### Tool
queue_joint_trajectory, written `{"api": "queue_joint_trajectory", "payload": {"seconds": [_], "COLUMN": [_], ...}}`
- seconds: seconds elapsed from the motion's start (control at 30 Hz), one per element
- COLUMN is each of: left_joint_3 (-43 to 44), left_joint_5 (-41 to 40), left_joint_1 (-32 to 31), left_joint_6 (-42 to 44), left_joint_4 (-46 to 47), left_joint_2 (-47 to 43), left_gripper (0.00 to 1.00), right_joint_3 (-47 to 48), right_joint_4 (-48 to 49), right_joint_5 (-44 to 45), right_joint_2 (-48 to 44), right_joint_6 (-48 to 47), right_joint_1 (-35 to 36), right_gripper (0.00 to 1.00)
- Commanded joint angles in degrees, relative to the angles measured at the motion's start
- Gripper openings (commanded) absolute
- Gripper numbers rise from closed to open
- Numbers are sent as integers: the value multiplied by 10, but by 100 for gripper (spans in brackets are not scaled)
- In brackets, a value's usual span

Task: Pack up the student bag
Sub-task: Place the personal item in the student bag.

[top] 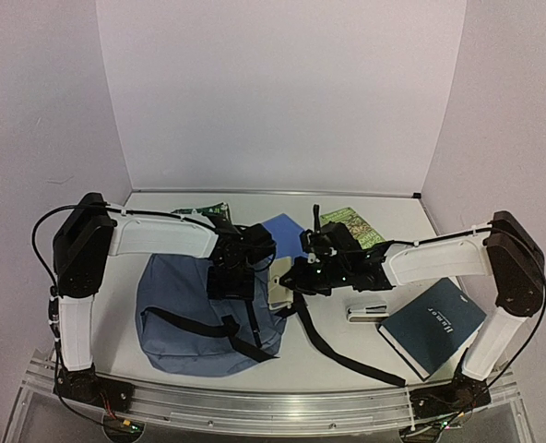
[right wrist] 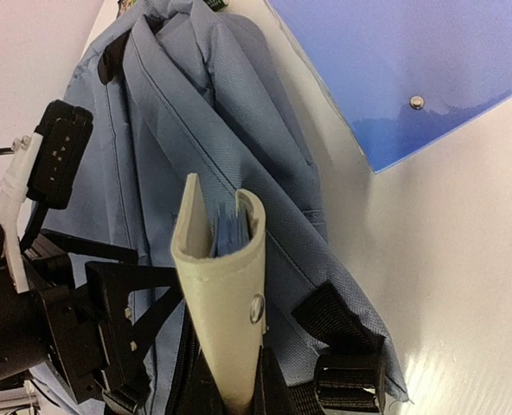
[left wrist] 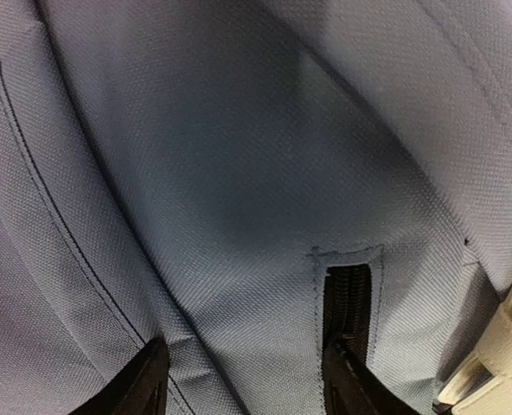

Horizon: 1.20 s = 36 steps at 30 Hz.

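Slate-blue cloth, soft and floppy: the student bag (top: pixel 204 318) lies right under your left pincer (left wrist: pixel 247 382), jaws apart beside the zip (left wrist: pixel 347 298). Pinch a seam there, not flat cloth. Your right pincer (right wrist: pixel 234 389) clamps a cream pouch (right wrist: pixel 221 285) alongside.

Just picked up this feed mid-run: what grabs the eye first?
The slate-blue bag sprawls at the near left, its black straps trailing toward the centre. The right jaws are shut on a cream case at the bag's right edge, while the left jaws stand apart on its fabric beside a zip end. A dark book lies at the near right.
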Motion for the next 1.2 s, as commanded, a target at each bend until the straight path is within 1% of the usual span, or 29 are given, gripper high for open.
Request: {"api": "queue_joint_trajectory", "payload": {"seconds": [0.0, 0.13, 0.2, 0.3, 0.47, 0.7, 0.77, 0.9, 0.97, 1.1, 1.17], "left_joint_3": [-26, -22, -23, -33, -36, -68, -74, -86, -90, -108, -121], "left_joint_5": [5, 13, 18, 43, 53, 52, 51, 50, 45, 35, 32], "left_joint_1": [-1, -1, -1, -1, 1, 11, 15, 23, 24, 23, 23], "left_joint_6": [-9, -5, -3, 7, 9, -7, -6, -6, -7, -1, 6], "left_joint_4": [-22, -24, -16, 15, 19, 29, 36, 48, 47, 69, 88], "left_joint_2": [-15, 0, 0, -7, 16, 32, 34, 39, 39, 9, -23], "left_gripper": [57, 54, 56, 62, 62, 41, 37, 24, 16, 2, 0], "right_joint_3": [23, 21, 19, 17, 15, 10, 10, 8, 7, 7, 11], "right_joint_4": [7, 7, 7, 7, 8, 8, 9, 10, 12, 22, 27], "right_joint_5": [10, 11, 10, 11, 13, 19, 18, 15, 12, -22, -41], "right_joint_2": [-19, -24, -27, -31, -41, -62, -65, -65, -64, -62, -57], "right_joint_6": [-9, -9, -9, -10, -11, -10, -10, -12, -12, -22, -29], "right_joint_1": [1, 1, 1, 1, 1, 1, 1, 1, 2, 3, 6], "right_gripper": [0, 0, 0, 0, 0, 0, 0, 0, 0, 0, 0]}}
